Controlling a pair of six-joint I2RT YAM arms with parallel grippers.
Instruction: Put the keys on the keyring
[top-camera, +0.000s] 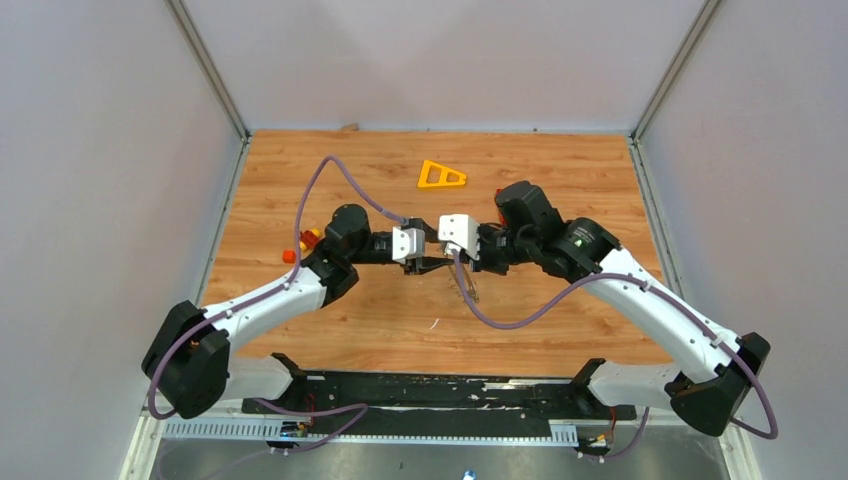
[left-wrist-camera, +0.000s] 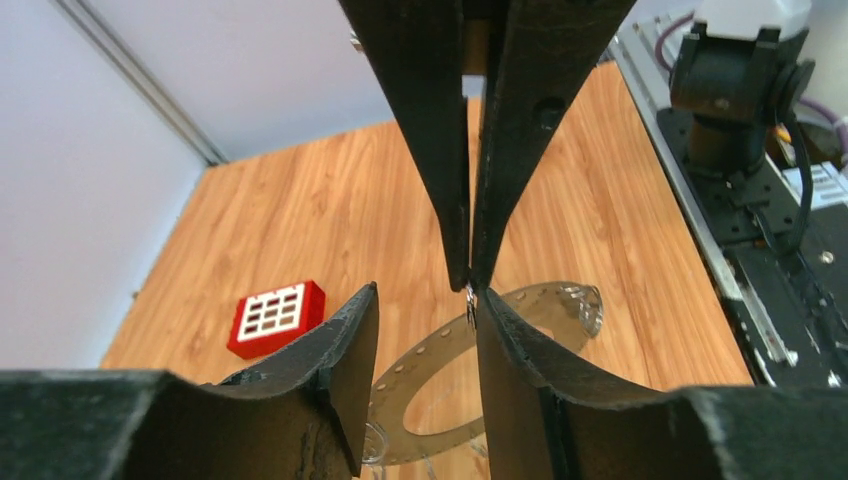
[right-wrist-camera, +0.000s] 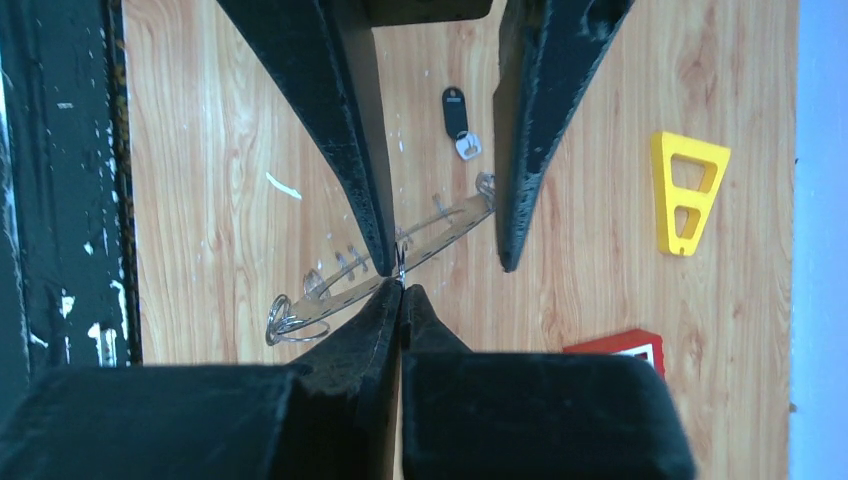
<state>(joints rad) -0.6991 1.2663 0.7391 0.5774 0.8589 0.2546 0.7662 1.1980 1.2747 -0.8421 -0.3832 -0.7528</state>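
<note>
The keyring (right-wrist-camera: 445, 222), a flat grey ring with small holes and wire loops along its rim, hangs above the table in the middle (top-camera: 467, 287). My right gripper (right-wrist-camera: 400, 290) is shut on a thin wire loop at its rim. Seen from the left wrist, those closed fingers come down from above (left-wrist-camera: 470, 283) onto the ring (left-wrist-camera: 412, 365). My left gripper (left-wrist-camera: 428, 300) is open and its tips straddle the right gripper's tip. One black-headed key (right-wrist-camera: 455, 108) with a silvery end lies loose on the wood beyond the ring.
A red keypad block (left-wrist-camera: 277, 317) lies on the table towards the back right, far from the small orange and yellow pieces (top-camera: 310, 237). An orange triangular frame (top-camera: 441, 176) sits at the back. The black base rail (top-camera: 440, 390) runs along the near edge.
</note>
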